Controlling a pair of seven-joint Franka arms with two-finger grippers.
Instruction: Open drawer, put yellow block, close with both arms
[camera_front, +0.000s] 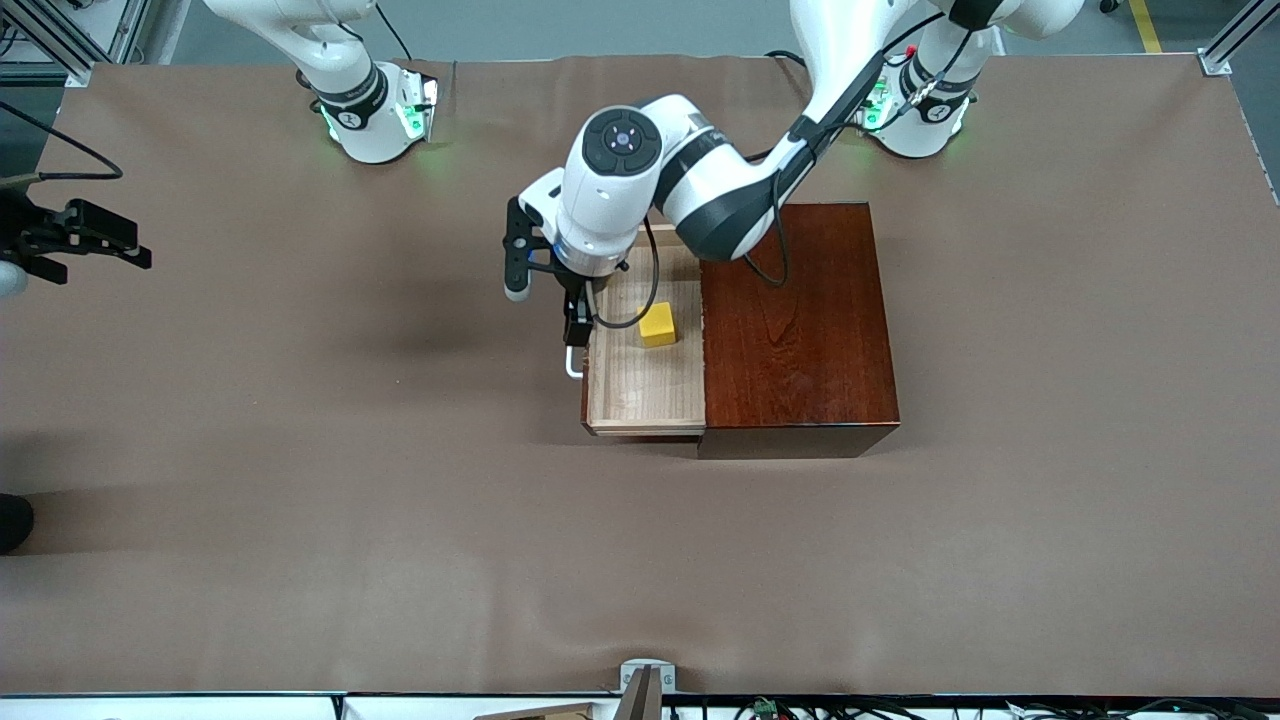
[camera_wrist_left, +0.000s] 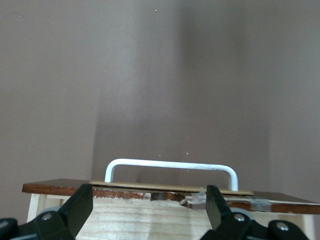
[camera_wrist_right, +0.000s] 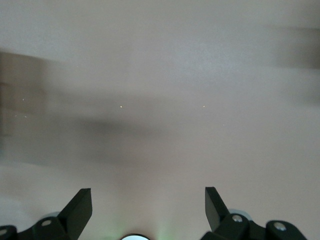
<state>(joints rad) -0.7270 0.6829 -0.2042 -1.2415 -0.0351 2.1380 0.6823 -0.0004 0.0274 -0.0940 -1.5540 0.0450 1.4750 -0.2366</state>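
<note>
The yellow block (camera_front: 657, 325) lies inside the drawer (camera_front: 645, 385), on its pale wood floor toward the end farther from the front camera, close to the wooden box (camera_front: 797, 330). The drawer is pulled out of the box toward the right arm's end of the desk (camera_front: 300, 480), and nothing else lies in it. Only the front view shows the block; the left wrist view looks over the drawer's front edge and shows the white loop handle (camera_wrist_left: 170, 167) against the brown desk cover, with the left claw (camera_wrist_left: 150, 205) released, its black fingers (camera_wrist_left: 80, 205) spread wide to either side of the handle and touching nothing. In the front view the left arm (camera_front: 700, 180) reaches over the box and hides the drawer's corner farthest from the camera; its claw (camera_front: 575, 330) hangs just above the drawer front. The right claw (camera_wrist_right: 148, 207) is released too, over bare desk, and holds nothing; the right arm waits, its base (camera_front: 370, 110) and claw plainly visible in the front view.
</note>
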